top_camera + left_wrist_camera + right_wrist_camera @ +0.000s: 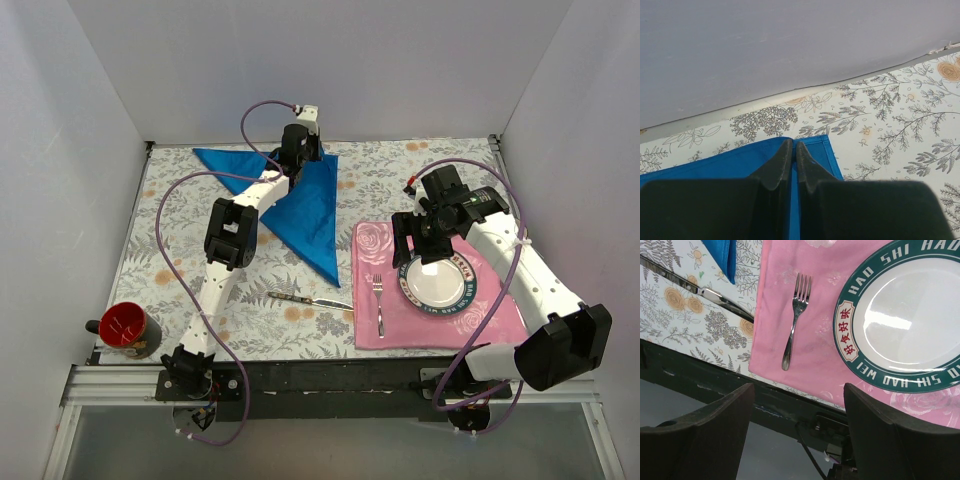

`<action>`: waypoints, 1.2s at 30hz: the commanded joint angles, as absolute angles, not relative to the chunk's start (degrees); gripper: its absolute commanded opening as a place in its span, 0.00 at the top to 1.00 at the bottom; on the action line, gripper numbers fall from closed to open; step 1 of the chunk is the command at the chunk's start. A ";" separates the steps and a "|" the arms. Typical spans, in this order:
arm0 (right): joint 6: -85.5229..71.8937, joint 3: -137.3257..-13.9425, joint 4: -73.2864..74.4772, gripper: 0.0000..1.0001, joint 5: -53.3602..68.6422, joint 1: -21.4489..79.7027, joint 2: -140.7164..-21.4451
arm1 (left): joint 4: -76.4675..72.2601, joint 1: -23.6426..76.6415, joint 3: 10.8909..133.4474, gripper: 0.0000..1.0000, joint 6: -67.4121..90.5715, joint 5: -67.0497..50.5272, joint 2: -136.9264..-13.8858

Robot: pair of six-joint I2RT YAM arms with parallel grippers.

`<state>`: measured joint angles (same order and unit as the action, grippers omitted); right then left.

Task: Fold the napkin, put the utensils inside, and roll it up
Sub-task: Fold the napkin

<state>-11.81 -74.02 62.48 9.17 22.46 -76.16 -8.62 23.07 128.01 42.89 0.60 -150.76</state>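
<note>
The blue napkin (310,205) lies folded into a triangle at the back of the table, its point towards the knife. My left gripper (300,150) is shut on the napkin's far corner, near the back wall; the wrist view shows its fingers (793,145) pinched on the blue cloth (715,165). The silver knife (312,300) lies on the flowered tablecloth left of the pink mat and also shows in the right wrist view (700,290). My right gripper (422,240) is open and empty above the plate's far-left rim; its jaws stand wide apart (797,390).
A pink rose placemat (500,320) at the right holds a green-rimmed white plate (440,280) and a fork (378,300). A red mug (125,328) stands at the near left corner. White walls close in the back and sides.
</note>
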 commanded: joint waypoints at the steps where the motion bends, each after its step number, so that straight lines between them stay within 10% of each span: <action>1: -11.95 -73.56 61.61 0.20 10.02 22.06 -75.50 | -9.14 23.64 128.94 1.00 42.01 0.09 -150.56; 11: -12.13 -72.60 61.26 0.20 10.11 22.06 -75.23 | -9.32 23.91 127.70 0.91 42.01 -2.55 -150.38; 18: -11.43 -73.65 60.21 0.20 11.95 22.06 -76.72 | -6.17 23.82 128.58 0.35 43.68 5.43 -146.36; 36: -17.57 -84.61 35.25 0.19 30.66 30.66 -100.53 | -7.82 -2.35 93.70 0.58 80.84 -10.55 -118.38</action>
<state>-13.65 -77.12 44.40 24.56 27.00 -94.45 -8.71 0.47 96.95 72.75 -5.56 -119.42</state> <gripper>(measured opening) 0.817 0.442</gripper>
